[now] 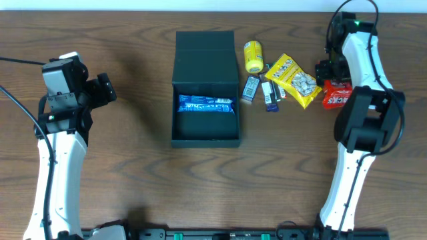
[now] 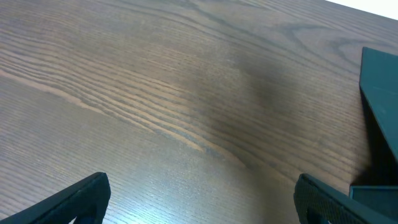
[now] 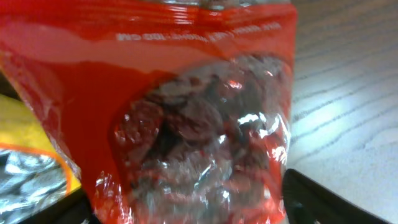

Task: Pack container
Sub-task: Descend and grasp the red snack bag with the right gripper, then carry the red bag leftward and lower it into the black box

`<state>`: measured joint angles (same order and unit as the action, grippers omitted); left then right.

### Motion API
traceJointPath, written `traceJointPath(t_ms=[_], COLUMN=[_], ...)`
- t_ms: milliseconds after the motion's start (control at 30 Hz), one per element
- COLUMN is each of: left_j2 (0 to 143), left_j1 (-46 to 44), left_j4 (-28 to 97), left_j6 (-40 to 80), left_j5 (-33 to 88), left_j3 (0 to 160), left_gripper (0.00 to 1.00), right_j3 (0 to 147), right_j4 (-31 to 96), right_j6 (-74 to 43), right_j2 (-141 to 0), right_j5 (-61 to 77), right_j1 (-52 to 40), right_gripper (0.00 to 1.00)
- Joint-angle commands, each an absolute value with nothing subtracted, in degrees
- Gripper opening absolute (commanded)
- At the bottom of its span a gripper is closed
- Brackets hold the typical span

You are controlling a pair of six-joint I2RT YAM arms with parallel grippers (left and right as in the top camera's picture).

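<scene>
Down low, right arm point(image 1: 360, 53), jaws astride red packet point(image 3: 186, 124).

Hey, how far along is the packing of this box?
Done: one blue packet lies in the open box. In hand: the right gripper is at the red packet, grip unclear; the left gripper hangs open over the table. Left: red packet, yellow bag, yellow tub and small packets beside the box, then the lid.

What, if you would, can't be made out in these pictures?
Right wrist: the red packet fills the frame, with the right fingertips either side of it; whether they grip it is unclear.
Overhead: print on the small packets is too small to read.
Left wrist: the box is cut off by the right edge, its inside unseen.
</scene>
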<state>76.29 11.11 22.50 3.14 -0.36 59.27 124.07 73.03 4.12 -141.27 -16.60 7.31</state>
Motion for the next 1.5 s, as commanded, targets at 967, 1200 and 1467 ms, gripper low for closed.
traceJointPath(t_ms=[967, 1200, 1467], left_j2=[76.42, 76.42, 76.42], left_j1=[11.33, 11.33, 11.35], left_j4=[22.31, 22.17, 22.0], left_j6=[3.36, 2.57, 1.06], left_j5=[-0.4, -0.64, -6.5], left_j3=[60.71, 60.71, 60.71], left_gripper=[0.95, 0.95, 0.95], right_j3=[130.58, 130.74, 130.65], right_j4=[77.69, 76.9, 76.09], right_j6=[-3.27, -6.52, -16.38], right_j2=[-130.43, -122.69, -123.52], right_j5=[-12.47, -8.86, -3.77], right_j1=[2.87, -7.22, -23.31], right_gripper=[0.04, 0.04, 0.03])
